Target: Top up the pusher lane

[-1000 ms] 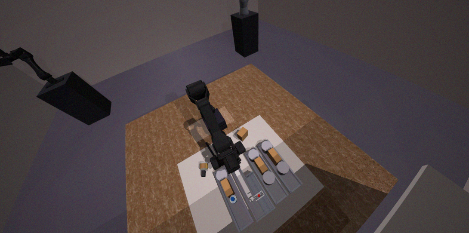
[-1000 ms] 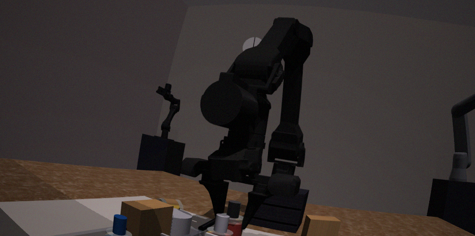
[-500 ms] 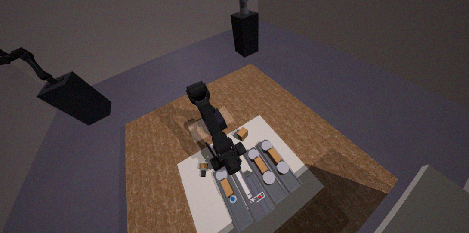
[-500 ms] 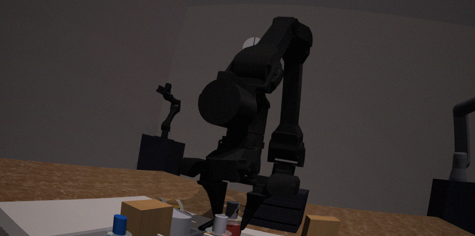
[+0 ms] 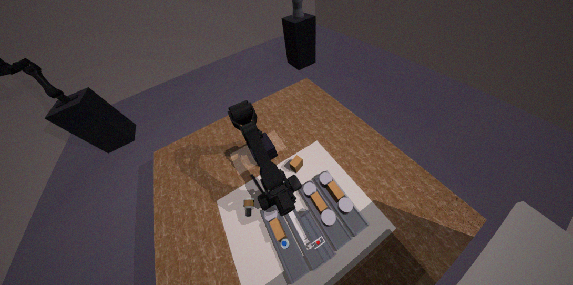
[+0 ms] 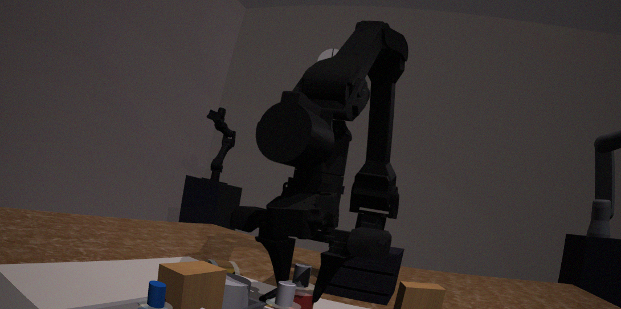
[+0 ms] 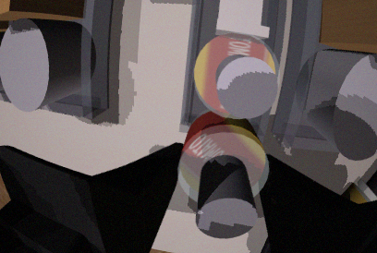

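Note:
The sprung lane (image 7: 190, 81) is a grey channel in the wrist view. In it stands a jar (image 7: 207, 83) (image 6: 285, 294) with a red and yellow label and a light grey cap; the white pusher plate (image 7: 242, 30) is right behind it. My gripper (image 7: 222, 158) (image 6: 298, 292) is shut on a second red and yellow jar (image 7: 196, 132) (image 6: 305, 299) with a dark grey cap. This held jar is at the lane's front end and appears to touch the lane jar. It hides the low front stop; its height above the lane floor is unclear.
Neighbouring lanes hold grey cylinders (image 5: 328, 217) (image 7: 24, 65) and wooden blocks (image 5: 276, 229); one has a blue-capped jar (image 5: 284, 243) (image 6: 156, 294). A loose yellow-labelled jar (image 5: 248, 203) (image 7: 359, 195) is left of my gripper in the top view. A wooden block (image 5: 296, 163) (image 6: 421, 296) stands on the white board (image 5: 316, 152).

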Action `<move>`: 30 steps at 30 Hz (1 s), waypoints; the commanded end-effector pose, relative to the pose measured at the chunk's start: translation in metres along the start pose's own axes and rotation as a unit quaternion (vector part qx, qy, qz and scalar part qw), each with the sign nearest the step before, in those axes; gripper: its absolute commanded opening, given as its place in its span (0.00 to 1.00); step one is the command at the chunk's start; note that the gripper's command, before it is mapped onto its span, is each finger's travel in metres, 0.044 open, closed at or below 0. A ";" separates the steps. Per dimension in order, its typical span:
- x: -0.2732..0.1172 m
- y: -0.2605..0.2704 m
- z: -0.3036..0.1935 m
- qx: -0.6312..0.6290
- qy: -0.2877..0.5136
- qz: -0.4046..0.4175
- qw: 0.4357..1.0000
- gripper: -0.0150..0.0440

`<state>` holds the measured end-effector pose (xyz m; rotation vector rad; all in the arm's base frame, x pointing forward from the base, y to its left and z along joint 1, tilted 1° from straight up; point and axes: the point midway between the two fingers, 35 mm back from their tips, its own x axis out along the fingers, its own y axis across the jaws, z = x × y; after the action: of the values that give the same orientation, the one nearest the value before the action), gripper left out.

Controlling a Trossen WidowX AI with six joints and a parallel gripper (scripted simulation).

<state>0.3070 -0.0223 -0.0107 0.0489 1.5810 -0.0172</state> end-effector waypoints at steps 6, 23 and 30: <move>-0.005 -0.001 0.015 -0.001 -0.018 -0.003 1.000 0.25; -0.007 -0.001 0.022 -0.001 -0.019 -0.003 1.000 0.25; -0.008 -0.001 0.025 -0.001 -0.019 -0.003 1.000 0.25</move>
<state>0.3195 -0.0231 -0.0090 0.0482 1.5805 -0.0165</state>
